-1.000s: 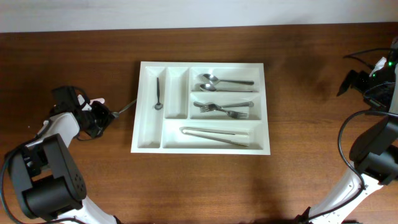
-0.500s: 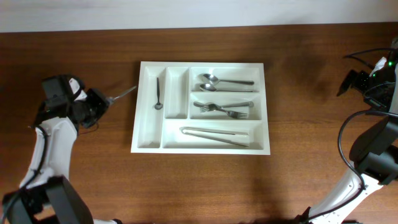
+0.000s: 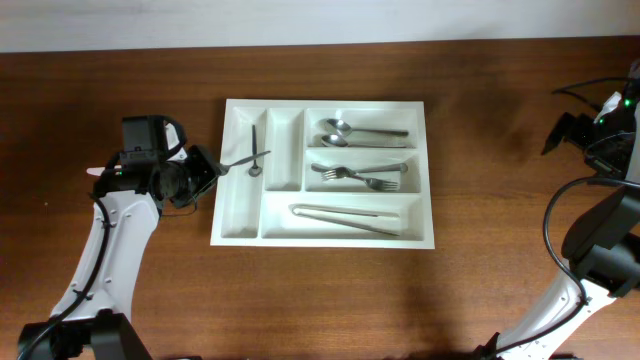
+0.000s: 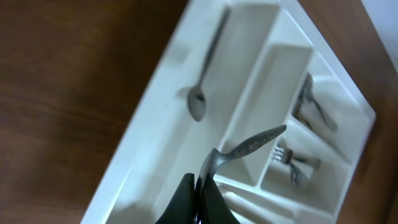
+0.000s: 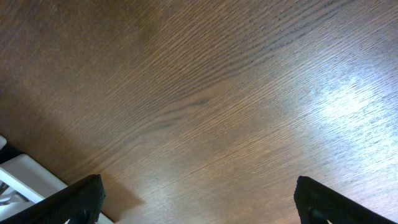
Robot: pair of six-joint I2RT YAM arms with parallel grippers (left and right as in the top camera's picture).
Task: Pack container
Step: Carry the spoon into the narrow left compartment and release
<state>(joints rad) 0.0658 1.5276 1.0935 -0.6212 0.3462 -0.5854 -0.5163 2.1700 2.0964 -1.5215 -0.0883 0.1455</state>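
The container [image 3: 240, 215] is a white cutlery tray in the middle of the table, also filling the left wrist view [image 4: 146, 152]. My left gripper [image 3: 203, 171] hovers at its left rim, shut on a metal utensil [image 3: 243, 159]. The free handle [image 4: 252, 144] sticks out over the narrow left compartments, and the held end is hidden between the fingers [image 4: 186, 202]. A small spoon [image 3: 254, 150] lies in the leftmost compartment. My right gripper [image 5: 202, 205] stands wide open over bare wood, far right of the tray.
Two spoons [image 3: 362, 131] lie in the tray's top right compartment, forks [image 3: 362, 176] in the middle one, and long utensils [image 3: 345, 217] in the bottom one. The right arm [image 3: 600, 130] stays at the table's right edge. A tray corner [image 5: 25, 177] shows in the right wrist view.
My left gripper has carried the utensil rightward from the table's left side to the tray's left rim. The right arm has not moved.
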